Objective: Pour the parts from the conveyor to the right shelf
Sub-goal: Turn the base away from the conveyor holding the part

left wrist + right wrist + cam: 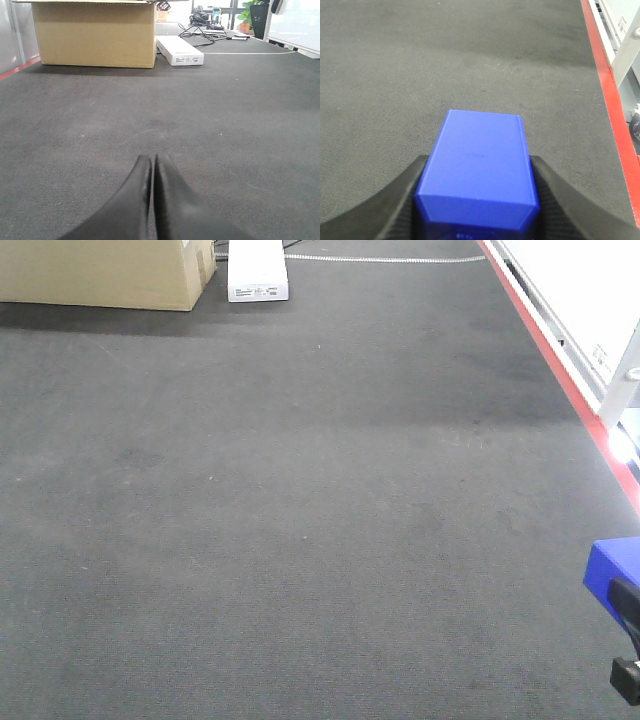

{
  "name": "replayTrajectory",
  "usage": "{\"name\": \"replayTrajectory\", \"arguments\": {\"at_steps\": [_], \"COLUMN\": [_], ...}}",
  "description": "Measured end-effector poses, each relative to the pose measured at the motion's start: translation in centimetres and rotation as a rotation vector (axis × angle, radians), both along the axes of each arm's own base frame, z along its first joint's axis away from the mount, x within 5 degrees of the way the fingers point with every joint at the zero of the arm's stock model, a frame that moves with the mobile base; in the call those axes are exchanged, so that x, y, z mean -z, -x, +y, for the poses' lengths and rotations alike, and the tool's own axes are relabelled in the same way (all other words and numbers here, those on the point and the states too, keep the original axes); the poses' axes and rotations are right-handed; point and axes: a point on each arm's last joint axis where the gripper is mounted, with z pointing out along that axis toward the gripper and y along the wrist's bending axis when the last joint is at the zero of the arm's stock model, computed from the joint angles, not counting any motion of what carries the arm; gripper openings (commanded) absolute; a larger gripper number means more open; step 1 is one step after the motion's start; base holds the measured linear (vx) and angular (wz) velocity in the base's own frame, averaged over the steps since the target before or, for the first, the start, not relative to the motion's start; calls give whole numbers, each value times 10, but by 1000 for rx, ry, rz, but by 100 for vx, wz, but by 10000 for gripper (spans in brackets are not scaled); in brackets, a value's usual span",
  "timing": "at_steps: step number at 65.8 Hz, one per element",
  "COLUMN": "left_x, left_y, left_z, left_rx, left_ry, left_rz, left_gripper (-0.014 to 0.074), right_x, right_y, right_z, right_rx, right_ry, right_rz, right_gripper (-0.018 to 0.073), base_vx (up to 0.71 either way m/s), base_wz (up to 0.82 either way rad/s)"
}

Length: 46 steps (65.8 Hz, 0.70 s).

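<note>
A wide dark-grey conveyor (300, 520) with a felt-like, finely ribbed surface fills all three views. Far ahead of the left gripper (152, 159), slightly to its left, stands a large brown cardboard box (95, 35) with plain matte sides. Just to the right of that box lies a flat white rectangular carton (179, 50) with small printed labels on its end. Behind these a thin pale cable (250, 52) crosses the surface. Nothing lies between the left gripper and the box.

A red stripe (612, 110) runs along the conveyor edge to the right of the right gripper (479, 162), with a white panel (590, 290) just beyond it.

The left gripper's two smooth black tapered fingers (135, 200) are pressed together with only a hairline seam between them, holding nothing, well above the felt.

The right gripper clamps the bright-blue plastic block (480, 145), one curved black finger (400, 205) against each side. The block is smooth and boxy with crisp edges. It sits between the fingers above the conveyor, near the striped edge; it is held well clear of the felt.
</note>
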Motion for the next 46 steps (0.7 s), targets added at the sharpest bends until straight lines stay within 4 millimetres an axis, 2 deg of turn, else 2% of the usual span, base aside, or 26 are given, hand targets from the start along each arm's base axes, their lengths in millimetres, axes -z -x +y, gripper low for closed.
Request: {"name": "replayTrajectory", "arguments": {"at_steps": [46], "left_x": [0], "left_y": [0], "left_z": [0], "left_rx": [0], "left_ry": [0], "left_rz": [0], "left_gripper": [-6], "right_x": [0], "right_y": [0], "right_z": [0], "right_rx": [0], "right_ry": [1], "right_rz": [0], "right_gripper": [-9], "base_vx": [0], "base_wz": [0]}}
